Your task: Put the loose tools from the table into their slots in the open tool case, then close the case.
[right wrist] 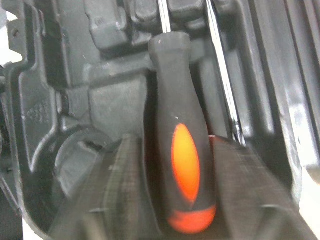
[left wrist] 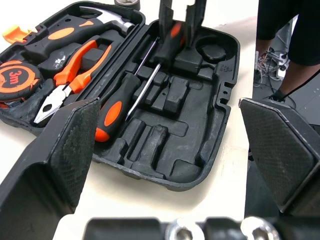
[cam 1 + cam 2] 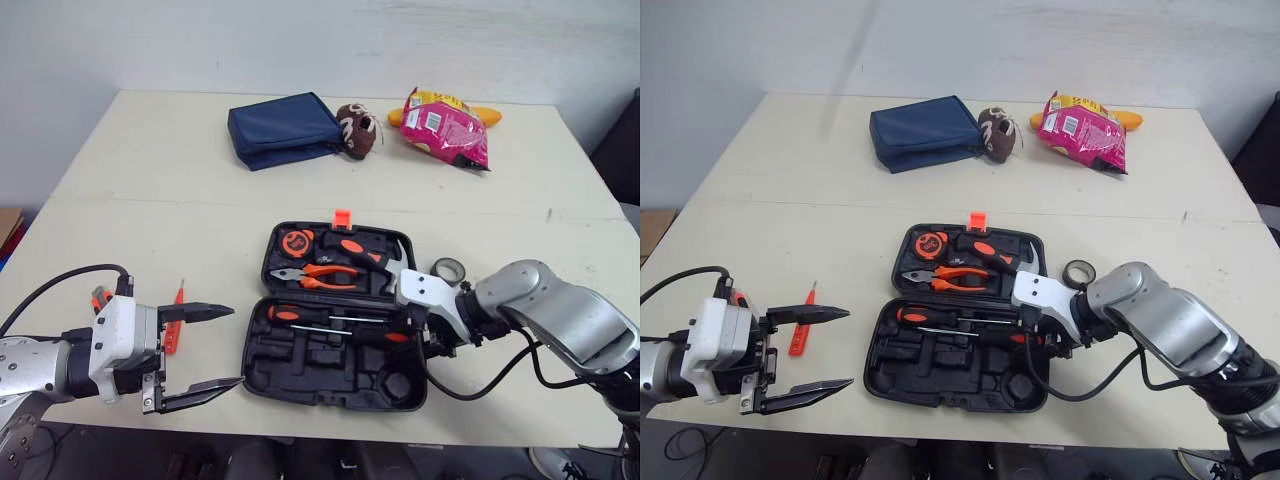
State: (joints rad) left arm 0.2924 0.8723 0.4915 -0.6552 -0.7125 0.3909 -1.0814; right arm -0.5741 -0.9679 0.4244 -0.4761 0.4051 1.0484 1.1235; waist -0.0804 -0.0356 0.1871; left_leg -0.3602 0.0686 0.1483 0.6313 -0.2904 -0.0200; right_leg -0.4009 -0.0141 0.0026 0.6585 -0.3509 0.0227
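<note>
My right gripper (image 1: 172, 150) reaches into the near half of the open tool case (image 3: 330, 385), at its right end, its two black fingers pressed against either side of a black screwdriver with an orange oval (image 1: 169, 80); the handle lies in a moulded slot, its shaft running toward the case's left; a second orange-and-black screwdriver (image 3: 285, 314) rests alongside it, nearer the hinge; the far half holds a tape measure (image 3: 295, 243), pliers (image 3: 320, 272) and a hammer (image 3: 365, 255). My left gripper (image 3: 236, 346) hangs over the front left of the table (image 3: 150, 200), fingers spread wide and holding nothing, just left of the case; a small orange screwdriver (image 3: 174, 328) lies loose on the tabletop beside it; a roll of tape (image 3: 449, 270) sits just beside the case's right edge.
</note>
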